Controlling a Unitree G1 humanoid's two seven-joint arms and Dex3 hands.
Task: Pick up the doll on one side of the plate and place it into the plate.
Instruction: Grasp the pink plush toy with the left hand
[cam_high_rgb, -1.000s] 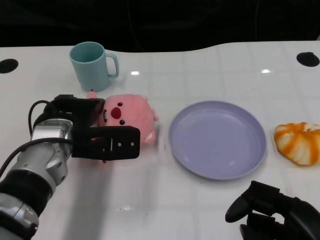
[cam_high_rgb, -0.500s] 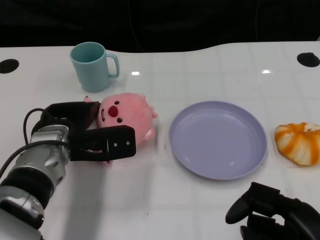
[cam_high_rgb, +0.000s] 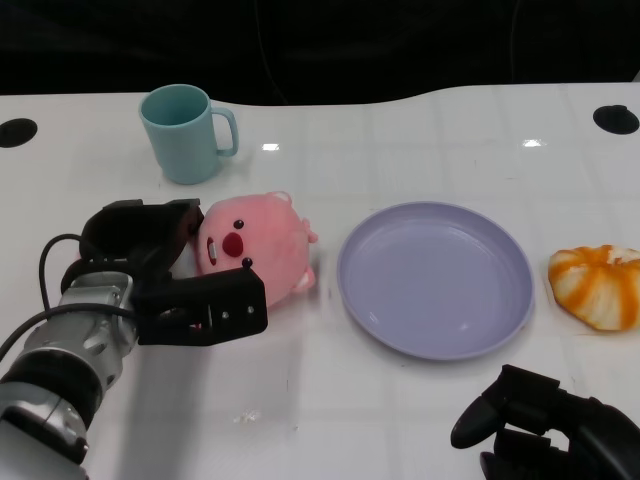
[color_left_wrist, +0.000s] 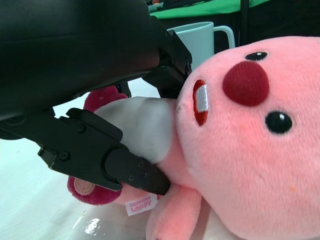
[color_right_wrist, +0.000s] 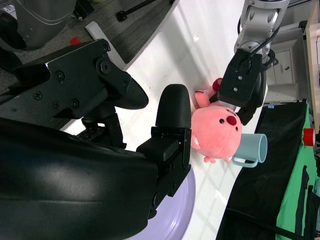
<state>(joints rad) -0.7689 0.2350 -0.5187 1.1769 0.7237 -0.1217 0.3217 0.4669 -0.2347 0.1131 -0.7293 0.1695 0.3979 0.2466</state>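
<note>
Still on the table, the doll (cam_high_rgb: 258, 246) tilts in the left hand (cam_high_rgb: 175, 275), whose fingers clasp it. Raise it clear before crossing the plate (cam_high_rgb: 436, 277) rim. Right hand (cam_high_rgb: 545, 425) rests curled, empty.

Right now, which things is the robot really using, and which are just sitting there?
Using:
- pink doll, gripped by the left hand
- purple plate, where the doll goes

Just sitting there:
- blue mug, behind the doll
- orange and white toy, on the plate's other side
- right hand, holding nothing
</note>
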